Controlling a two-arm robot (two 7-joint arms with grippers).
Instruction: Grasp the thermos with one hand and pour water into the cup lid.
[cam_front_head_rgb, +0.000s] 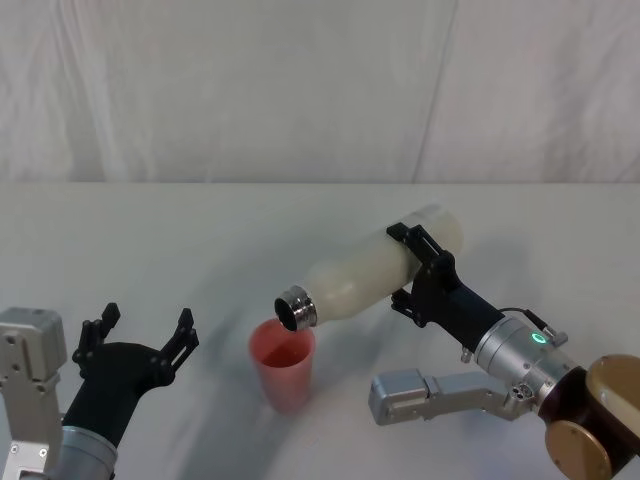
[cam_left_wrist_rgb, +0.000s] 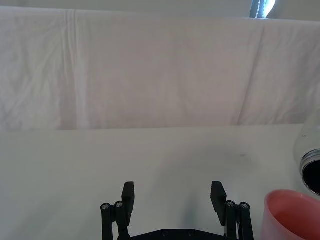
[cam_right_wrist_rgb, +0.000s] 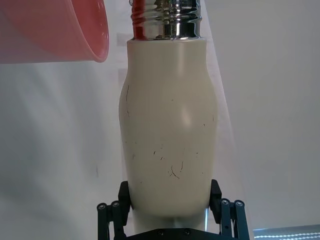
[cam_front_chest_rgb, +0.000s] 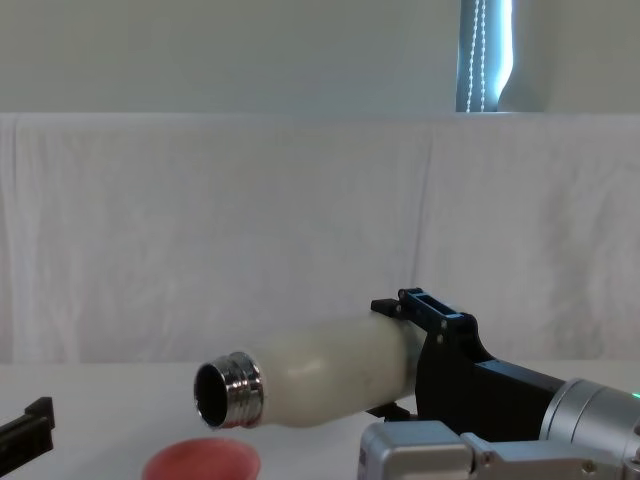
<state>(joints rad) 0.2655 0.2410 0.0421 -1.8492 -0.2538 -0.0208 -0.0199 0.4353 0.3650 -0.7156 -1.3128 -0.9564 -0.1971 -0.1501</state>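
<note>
Head view: right hand (cam_front_head_rgb: 420, 268) clamped round the lower body of the thermos (cam_front_head_rgb: 375, 275), tipped with chrome neck just over the cup lid standing on the white worktop (cam_front_head_rgb: 150, 240); left hand (cam_front_head_rgb: 135, 345) open, idle at the near left.
Left wrist view: thermos mouth and pink rim cut off at the edge.
Right wrist view: cream body scuffed with fine dark marks, base hidden between the jaws.
Chest view: neck above the pink rim; any water impossible to make out.

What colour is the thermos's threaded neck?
Shiny chrome silver, above the cream-white matte thermos body; clearest in the right wrist view.
</note>
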